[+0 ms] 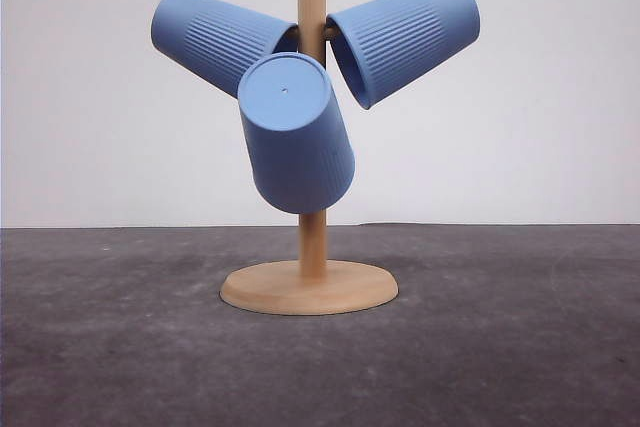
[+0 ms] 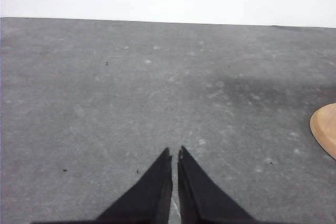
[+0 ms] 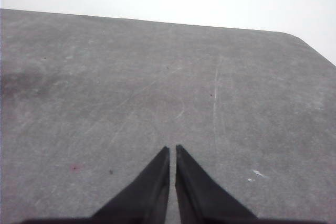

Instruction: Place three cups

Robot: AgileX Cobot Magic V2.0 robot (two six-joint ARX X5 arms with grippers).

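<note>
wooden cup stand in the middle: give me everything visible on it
The wooden stand looks like pale, smooth wood: a flat round base resting on the dark grey table, and one upright round post rising past the front view's top edge. Three blue cups hang around the post, mouths toward it, bases outward. A short peg is glimpsed between post and right-hand cup. The base's edge also shows in the left wrist view.

Low front view facing rack base point(image 1: 308, 288), left wrist sharing it
</note>
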